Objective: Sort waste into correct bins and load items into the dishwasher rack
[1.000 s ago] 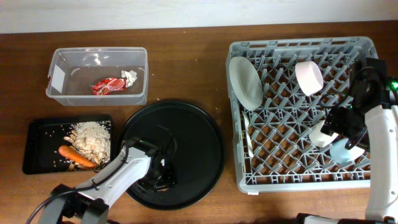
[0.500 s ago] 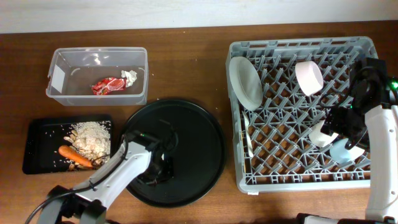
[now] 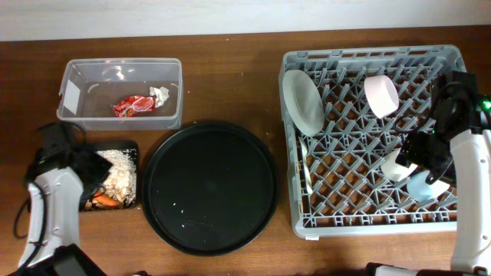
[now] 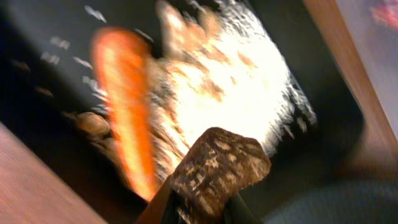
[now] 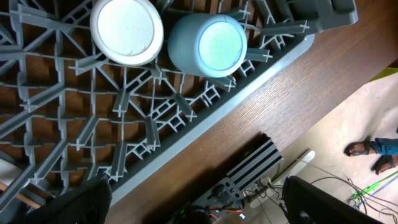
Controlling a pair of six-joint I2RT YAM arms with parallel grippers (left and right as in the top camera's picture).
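My left gripper (image 4: 202, 202) is shut on a small brown lump (image 4: 221, 165). It hangs over the shallow black tray (image 3: 129, 146), where an orange carrot (image 4: 124, 106) lies beside a heap of pale rice-like crumbs (image 4: 249, 99). From overhead the left gripper (image 3: 92, 175) covers the tray's middle. The clear tub (image 3: 119, 123) holds the red wrapper (image 3: 134, 105) and white crumpled paper (image 3: 159, 94). My right gripper (image 5: 199, 205) stands open and empty above the dishwasher rack (image 3: 368, 222), near the cream cup (image 5: 127, 31) and light-blue cup (image 5: 211, 43).
The large round black tray (image 3: 209, 188) sits between the bins and the rack. A grey-white plate (image 3: 303, 100) and a pink bowl (image 3: 381, 96) stand in the rack's far half. In the right wrist view the table edge runs just past the rack's wall.
My left arm has swung left from the round black tray to the shallow black tray, its jaws closing on the brown lump. The right arm has not moved.
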